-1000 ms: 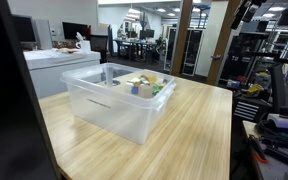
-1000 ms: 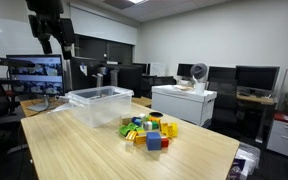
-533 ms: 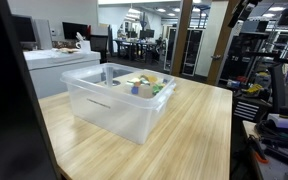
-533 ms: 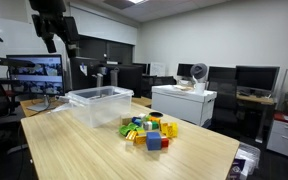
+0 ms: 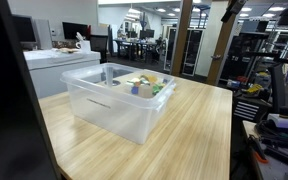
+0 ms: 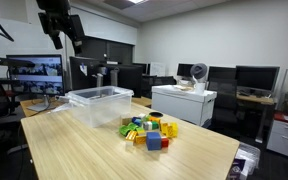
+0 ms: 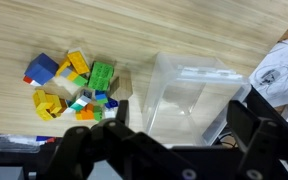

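A clear plastic bin [image 6: 101,103] stands empty on the wooden table [image 6: 104,150]. A pile of coloured toy blocks [image 6: 149,130] lies on the table beside it. In an exterior view the bin [image 5: 114,102] is nearest and the blocks [image 5: 144,86] show behind it. My gripper [image 6: 66,40] hangs high above the table, off to the side of the bin, open and holding nothing. In the wrist view the open gripper [image 7: 182,128] looks down at a slant, with the bin [image 7: 194,95] between the two fingers [image 7: 116,112] far below and the blocks [image 7: 74,88] to the left.
A white cabinet [image 6: 184,103] with a small fan on it stands just beyond the table. A monitor [image 6: 34,75] is behind the bin. The table's edge [image 5: 232,140] borders cluttered shelving [image 5: 274,110]. Office desks and screens fill the background.
The gripper has drifted a little sideways and upward, off to the side of the bin, still open. The bin and blocks have not moved.
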### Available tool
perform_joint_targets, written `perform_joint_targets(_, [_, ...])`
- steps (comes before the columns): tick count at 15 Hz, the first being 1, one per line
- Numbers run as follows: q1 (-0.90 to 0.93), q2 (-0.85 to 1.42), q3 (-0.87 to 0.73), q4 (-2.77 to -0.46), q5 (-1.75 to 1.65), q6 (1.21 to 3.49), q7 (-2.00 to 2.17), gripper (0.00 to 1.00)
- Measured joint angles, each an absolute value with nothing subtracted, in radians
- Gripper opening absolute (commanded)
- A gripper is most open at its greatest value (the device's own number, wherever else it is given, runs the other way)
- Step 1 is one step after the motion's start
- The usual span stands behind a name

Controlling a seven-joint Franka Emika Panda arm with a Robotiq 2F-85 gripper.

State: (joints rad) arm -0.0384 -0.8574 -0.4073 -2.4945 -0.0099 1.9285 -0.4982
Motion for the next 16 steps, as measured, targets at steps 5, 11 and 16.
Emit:
perform_joint_targets(5, [-0.037,-0.857,-0.407,-2.493,-0.008,1.926,-0.498,1.00])
perform_joint_targets(11, [-0.037,-0.851,-0.408,-2.499,-0.008,1.929,-0.498,1.00])
perform_joint_targets(16, [-0.038,-0.722,-0.409,-2.587,-0.009,2.249,-0.481,1.00])
